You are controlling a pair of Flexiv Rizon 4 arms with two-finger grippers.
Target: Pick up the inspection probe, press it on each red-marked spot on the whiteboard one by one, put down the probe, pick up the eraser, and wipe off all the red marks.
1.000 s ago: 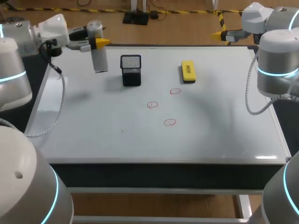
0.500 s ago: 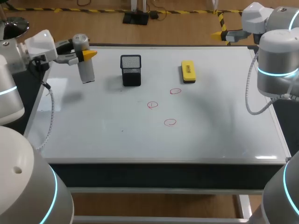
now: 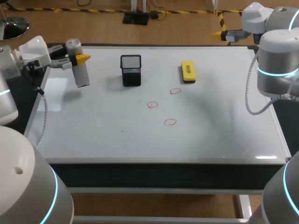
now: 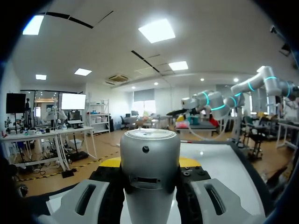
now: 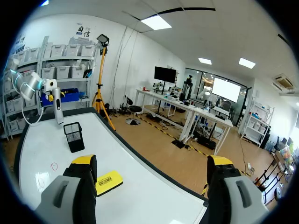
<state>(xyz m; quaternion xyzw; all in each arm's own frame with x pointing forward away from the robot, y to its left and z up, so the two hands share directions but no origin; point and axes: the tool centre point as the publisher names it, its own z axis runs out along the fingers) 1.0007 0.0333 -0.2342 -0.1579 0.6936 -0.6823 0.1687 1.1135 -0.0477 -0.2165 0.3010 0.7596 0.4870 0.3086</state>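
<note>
The left gripper [image 3: 77,59] is clamping the probe [image 3: 81,75] upright, its tip hanging below the fingers. The red marks [image 3: 153,105] are lying well ahead, short of the cup [image 3: 131,70]. Keeping the probe vertical and pressing squarely on one circle looks best. The right gripper [image 5: 152,163] is hanging wide open.

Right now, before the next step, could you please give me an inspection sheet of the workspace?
Surface: whiteboard, flat on the table.
Job's things: probe held above the board near its far left corner, slightly tilted; three red marks near the middle, not wiped; eraser lying beyond them.
Clutter: black mesh holder standing left of the eraser.
End effectors: left end effector shut on the probe; right end effector open and empty, past the far right corner.
Cables: left arm cable hangs over the board's left edge; right arm cable loops at the right edge.
Surroundings: lab with shelves and desks, hazard tape on the floor.
</note>
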